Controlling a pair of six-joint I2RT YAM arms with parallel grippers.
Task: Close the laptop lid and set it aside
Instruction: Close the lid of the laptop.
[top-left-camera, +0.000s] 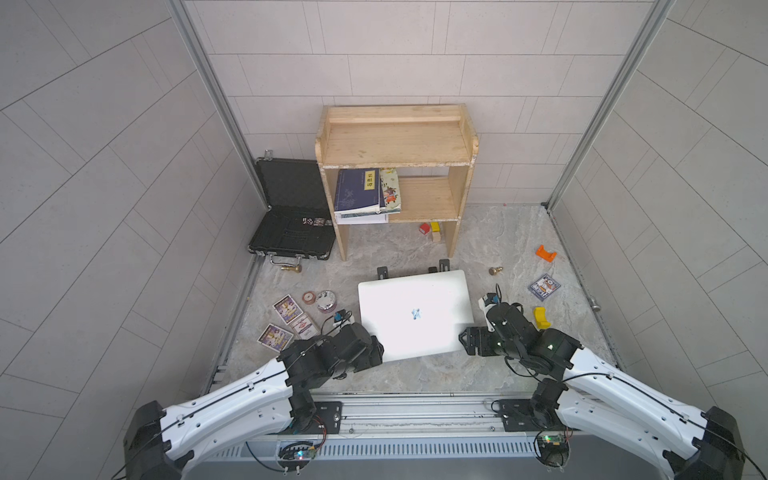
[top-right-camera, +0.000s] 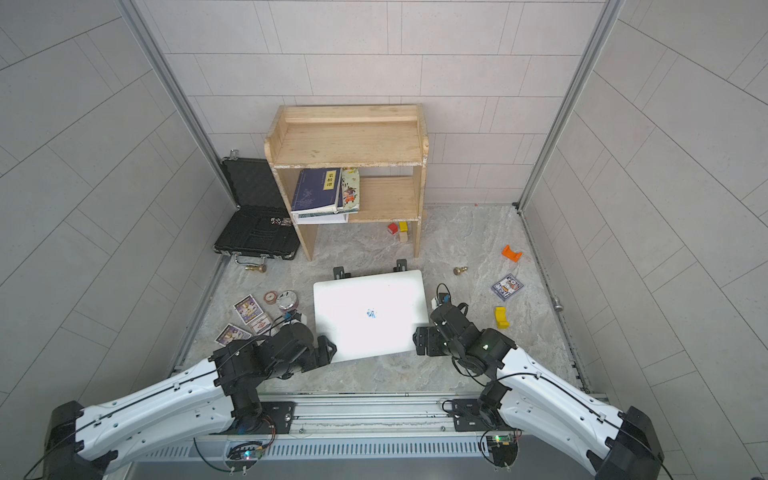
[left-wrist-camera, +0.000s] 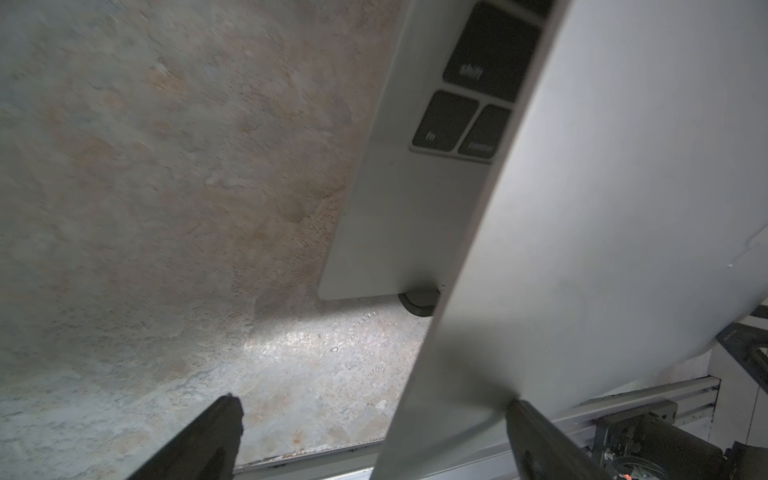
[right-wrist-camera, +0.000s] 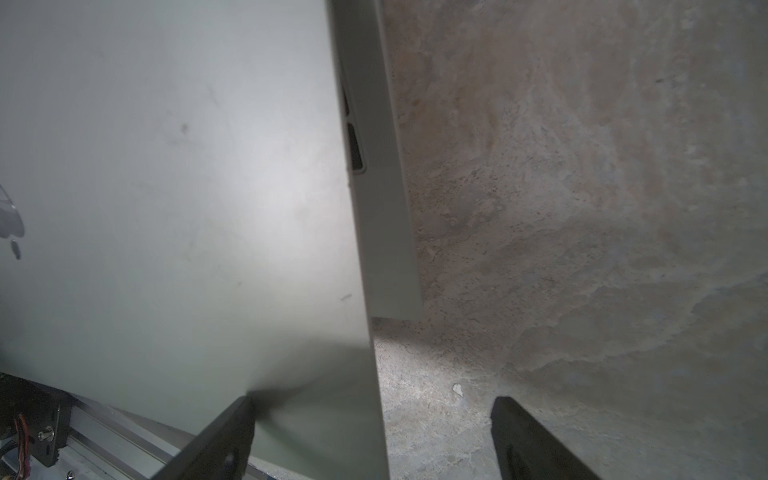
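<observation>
Lid hangs part-shut above the keys; left claw and right claw, both wide, straddle its side edges. Best press down evenly together, so nothing twists.

The laptop is thin and silver with black keys, and sits just below the centre of the frame in both top views. Its lid, plain silver with a central logo, slants partly lowered over the keyboard. It is not yet shut, and both wrist views show a gap.
</observation>
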